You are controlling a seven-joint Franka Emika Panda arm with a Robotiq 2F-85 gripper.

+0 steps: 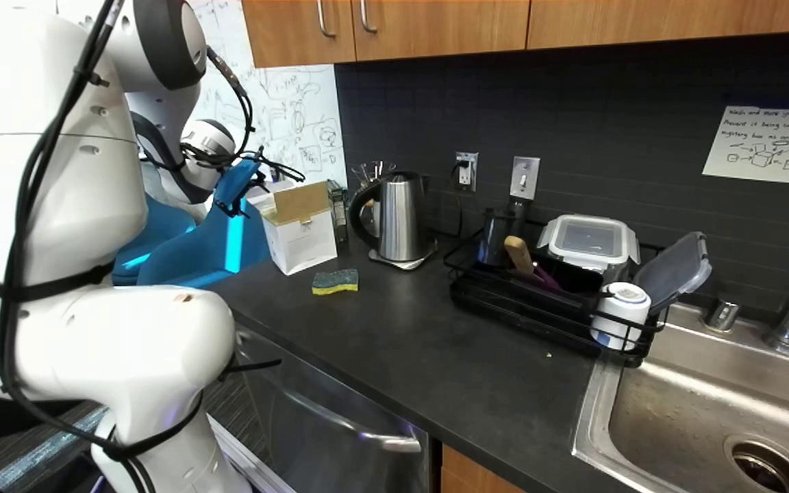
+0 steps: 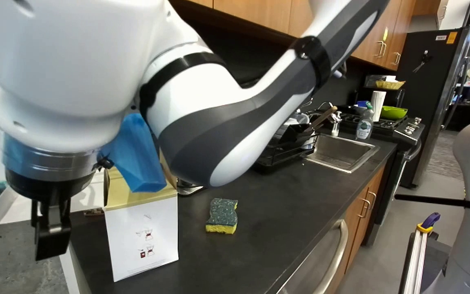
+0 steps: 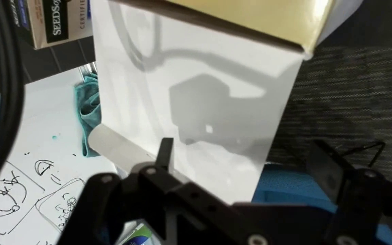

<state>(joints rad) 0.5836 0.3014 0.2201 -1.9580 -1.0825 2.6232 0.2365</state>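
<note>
My gripper (image 3: 247, 163) is open in the wrist view, its two dark fingers wide apart with nothing held. A white panel of the cardboard box (image 3: 199, 102) shows behind and partly between the fingers, with the arm's shadow on it. I cannot tell whether a finger touches it. The box's gold inside (image 3: 257, 17) is at the top. In an exterior view the gripper (image 2: 51, 241) points down beside the open white box (image 2: 143, 241). In an exterior view the box (image 1: 301, 239) stands at the counter's end, near the gripper (image 1: 233, 204).
A green and yellow sponge (image 1: 335, 281) lies near the box. A steel kettle (image 1: 401, 219) stands behind it. A black dish rack (image 1: 524, 308) and sink (image 1: 709, 411) are farther along. A teal cloth (image 3: 88, 112), a printed carton (image 3: 56, 20) and blue chair (image 3: 291, 187) surround the gripper.
</note>
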